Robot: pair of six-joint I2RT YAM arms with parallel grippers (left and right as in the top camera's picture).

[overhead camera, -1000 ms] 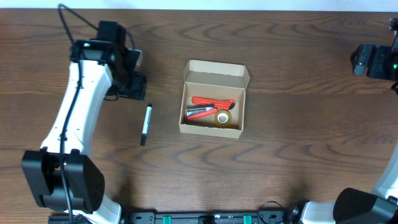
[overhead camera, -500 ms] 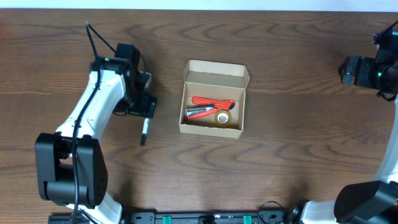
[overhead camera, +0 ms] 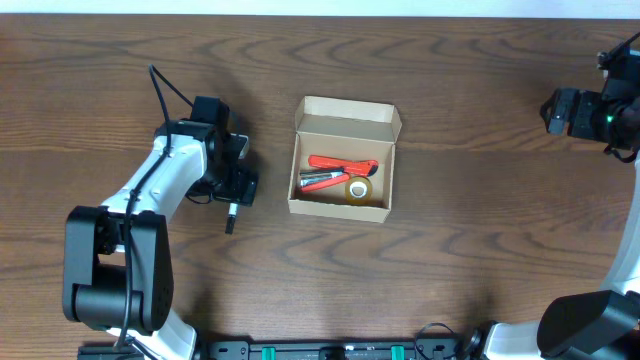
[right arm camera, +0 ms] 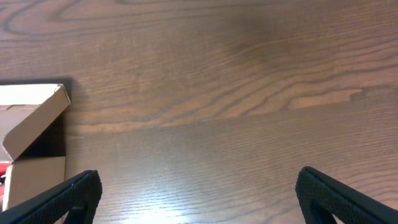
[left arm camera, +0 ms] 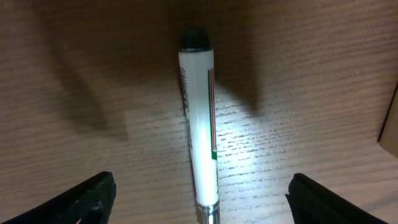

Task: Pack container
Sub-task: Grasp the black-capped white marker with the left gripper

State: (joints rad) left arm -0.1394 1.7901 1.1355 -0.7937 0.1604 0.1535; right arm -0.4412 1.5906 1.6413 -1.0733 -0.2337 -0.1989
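Pen (overhead camera: 231,217) mostly hidden beneath left gripper (overhead camera: 236,196), its print unreadable, container (right arm camera: 34,124) cut off by right wrist view's left edge

A second ago the left fingers (left arm camera: 87,198) hung over the far-left part of the dark wooden surface (overhead camera: 450,250), up and to the left of the white marker pen with a black cap (left arm camera: 200,124). Since then the arm has swung toward the middle and come down over the pen. From overhead only the pen's near tip shows below the wrist (its whole length lay in plain sight before). One finger stands on each side of the barrel, clear of it. The right fingers (overhead camera: 558,110) have drifted slightly inward from the far-right edge, and a little nearer.
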